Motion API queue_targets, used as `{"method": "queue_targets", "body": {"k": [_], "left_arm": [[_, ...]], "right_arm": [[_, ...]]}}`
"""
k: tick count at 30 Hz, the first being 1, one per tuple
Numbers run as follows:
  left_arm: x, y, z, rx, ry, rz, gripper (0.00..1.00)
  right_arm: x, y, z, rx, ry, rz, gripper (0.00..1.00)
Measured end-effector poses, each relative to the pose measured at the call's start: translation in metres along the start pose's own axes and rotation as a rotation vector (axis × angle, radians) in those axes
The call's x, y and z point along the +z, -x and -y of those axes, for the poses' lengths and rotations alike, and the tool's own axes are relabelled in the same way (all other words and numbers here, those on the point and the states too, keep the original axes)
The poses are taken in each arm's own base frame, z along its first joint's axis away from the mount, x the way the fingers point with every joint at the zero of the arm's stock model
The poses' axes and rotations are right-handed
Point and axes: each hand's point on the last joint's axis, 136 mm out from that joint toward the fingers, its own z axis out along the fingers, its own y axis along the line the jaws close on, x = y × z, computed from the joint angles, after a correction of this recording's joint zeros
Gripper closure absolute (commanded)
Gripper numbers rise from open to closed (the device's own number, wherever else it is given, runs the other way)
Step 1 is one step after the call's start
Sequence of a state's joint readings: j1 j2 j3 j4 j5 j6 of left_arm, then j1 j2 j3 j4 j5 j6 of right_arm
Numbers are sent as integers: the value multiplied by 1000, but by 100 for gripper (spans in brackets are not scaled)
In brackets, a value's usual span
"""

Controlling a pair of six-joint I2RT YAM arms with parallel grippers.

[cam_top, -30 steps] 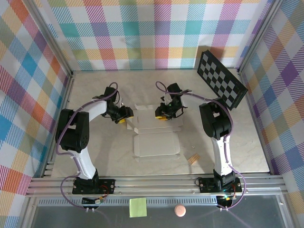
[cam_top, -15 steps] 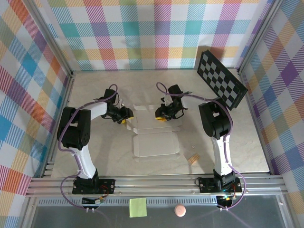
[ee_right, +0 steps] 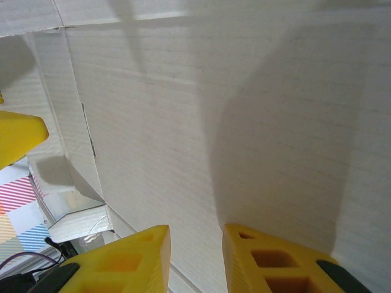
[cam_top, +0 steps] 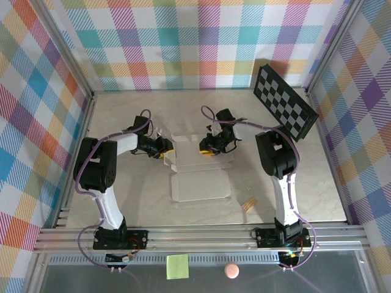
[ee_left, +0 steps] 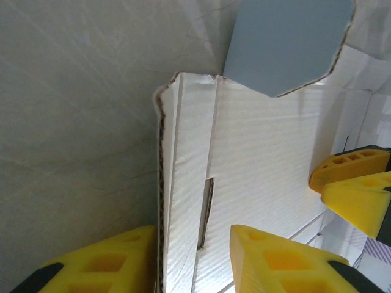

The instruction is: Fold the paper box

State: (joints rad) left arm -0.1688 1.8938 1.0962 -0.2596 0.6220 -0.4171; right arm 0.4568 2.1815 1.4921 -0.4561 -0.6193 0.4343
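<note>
My left end effector (ee_left: 194, 264) has its yellow fingers apart, and the left edge of the paper box (cam_top: 201, 180) passes between them, beside a narrow slot in the cardboard. My right end effector (ee_right: 195, 259) keeps only a small gap between its fingers, close over the far part of the same sheet and clamped on nothing. The sheet lies on the desk (cam_top: 122, 201) between my two arms, with free room on its near side and toward both walls. Both arms reach forward with elbows outward and wrists turned inward. The checkerboard panel (cam_top: 286, 101) leans in the far right corner, well apart.
</note>
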Motion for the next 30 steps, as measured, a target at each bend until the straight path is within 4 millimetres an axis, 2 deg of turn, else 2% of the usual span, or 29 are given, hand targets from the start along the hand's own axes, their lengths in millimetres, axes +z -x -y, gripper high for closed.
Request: {"method": "queue_targets", "body": {"k": [4,9,18,21,23,26,30], "left_arm": [[3,0,0,-4,-9,-4,66],[8,-1,-2,-7,-6,-10,75],[8,0,0,26,-7,-6,100],[6,0,3,39,-9,0,100],[1,0,7,50,-11,13,100],[-18,3,25,98,-38,58,100],[-61,10,65,208,-100,166,100]], "right_arm": [[0,0,0,2,0,0,70],[0,0,0,2,0,0,70],[0,0,0,2,0,1,71],[-1,0,0,-5,-3,11,72],[-4,-2,1,-11,-14,22,72],[-19,-7,-3,-27,-42,55,72],[-59,-4,-33,-98,-51,152,72]]}}
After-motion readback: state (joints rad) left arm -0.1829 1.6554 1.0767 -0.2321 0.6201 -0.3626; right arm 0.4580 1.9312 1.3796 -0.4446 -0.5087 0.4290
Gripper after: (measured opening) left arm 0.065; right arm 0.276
